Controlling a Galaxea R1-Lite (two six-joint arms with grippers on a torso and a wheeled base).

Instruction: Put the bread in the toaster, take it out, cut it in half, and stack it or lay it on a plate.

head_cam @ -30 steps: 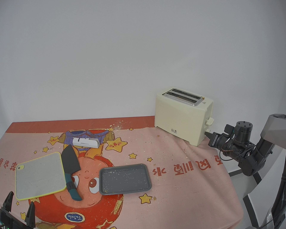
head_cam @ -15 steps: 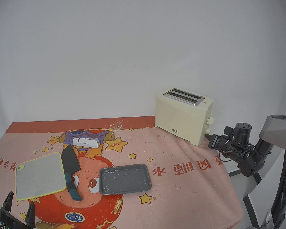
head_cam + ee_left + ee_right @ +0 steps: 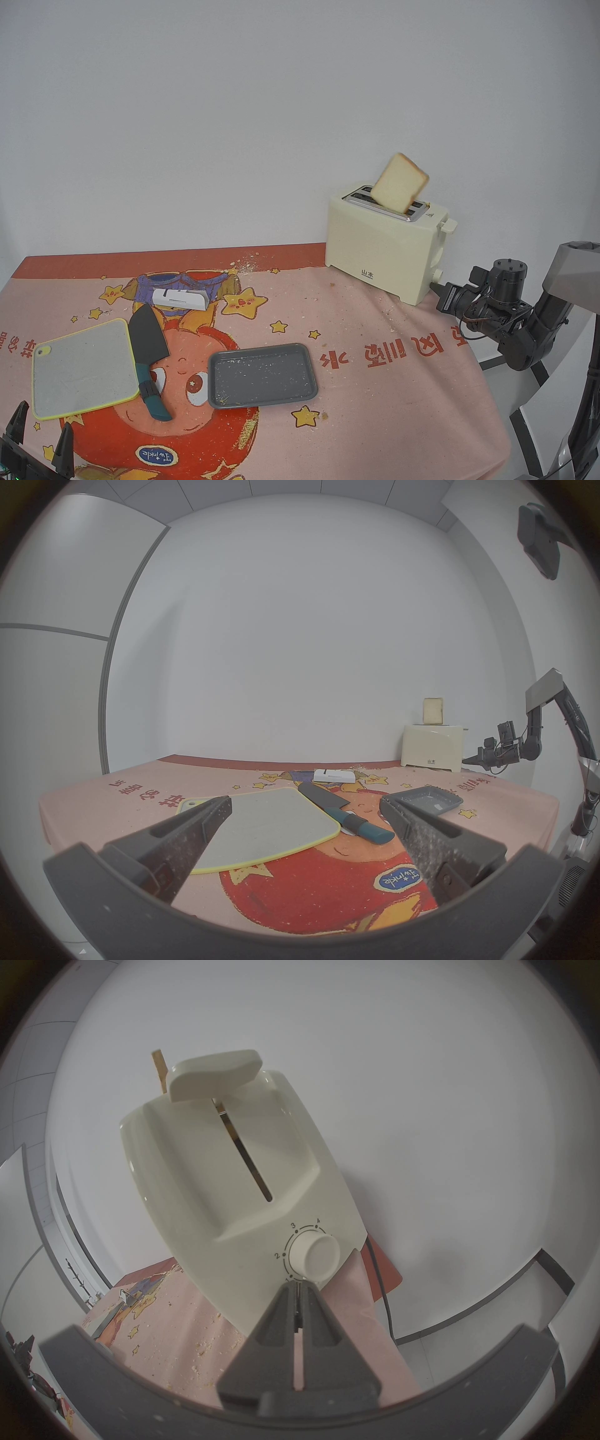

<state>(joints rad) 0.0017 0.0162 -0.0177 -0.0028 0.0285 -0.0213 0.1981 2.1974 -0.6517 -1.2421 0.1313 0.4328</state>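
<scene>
The pale, tan-crusted square slice of bread (image 3: 400, 182) has sprung up from the cream plastic two-slot toaster (image 3: 381, 253) and now stands tilted above its metal-rimmed slots. The side lever (image 3: 448, 225) has jumped to the top of its track. The toaster sits at the table's 2 o'clock; the dark mark on its front reads 山本. At the toaster's 4 o'clock the right pincer (image 3: 436, 285) is closed tight on nothing, just off the white round dial (image 3: 312, 1255). At 6 o'clock lies a crumb-dusted grey rectangular tray (image 3: 262, 375). At 8 o'clock lie a teal-handled dark cleaver (image 3: 148, 353) and a yellow-edged grey cutting board (image 3: 81, 367). The left pincer (image 3: 44, 417) gapes wide, empty.
</scene>
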